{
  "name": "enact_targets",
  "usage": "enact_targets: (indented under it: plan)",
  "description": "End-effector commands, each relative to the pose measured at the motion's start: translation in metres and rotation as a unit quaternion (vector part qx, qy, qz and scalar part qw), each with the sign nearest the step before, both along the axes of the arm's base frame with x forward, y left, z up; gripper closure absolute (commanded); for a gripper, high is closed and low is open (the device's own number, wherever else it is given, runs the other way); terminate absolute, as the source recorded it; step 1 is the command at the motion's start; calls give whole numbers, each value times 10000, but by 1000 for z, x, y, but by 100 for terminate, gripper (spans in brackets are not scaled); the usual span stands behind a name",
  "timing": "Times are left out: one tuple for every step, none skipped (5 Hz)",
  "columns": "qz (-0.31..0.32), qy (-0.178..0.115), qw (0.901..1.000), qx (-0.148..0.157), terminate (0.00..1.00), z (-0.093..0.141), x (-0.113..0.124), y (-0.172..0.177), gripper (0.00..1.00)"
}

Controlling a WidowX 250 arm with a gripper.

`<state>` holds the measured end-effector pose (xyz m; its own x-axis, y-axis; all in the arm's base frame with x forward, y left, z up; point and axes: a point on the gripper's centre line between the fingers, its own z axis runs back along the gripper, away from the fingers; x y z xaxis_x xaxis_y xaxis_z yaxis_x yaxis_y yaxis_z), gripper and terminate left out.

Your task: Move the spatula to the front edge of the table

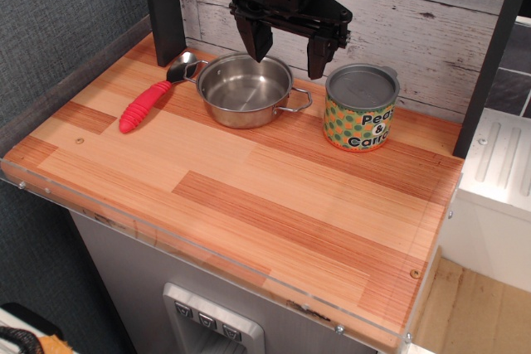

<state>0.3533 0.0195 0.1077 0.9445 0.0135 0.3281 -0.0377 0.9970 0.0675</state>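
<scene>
Below the matt black fingers (pixel 255 39), a polished steel pot (pixel 245 89) is seen, its inside brightly reflective. To their left, the spatula (pixel 156 91) is shown with a ribbed red handle of plastic look and a shiny metal head. The surface (pixel 274 205) is made of smooth wooden planks, rimmed with clear acrylic. A tin (pixel 359 109) with a dull grey lid is wrapped in a printed label.

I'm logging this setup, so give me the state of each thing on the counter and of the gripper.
spatula: lying flat at the back left, head beside the pot
pot: upright, empty
can: upright, lid on
gripper: open above the pot, fingers holding nothing
</scene>
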Motion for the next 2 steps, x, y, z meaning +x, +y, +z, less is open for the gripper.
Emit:
enact_targets:
  plan:
    - [0,0,10000,0,0,0,0,0,0]
    - [211,-35,9998,-35,0,5,-11,23,0]
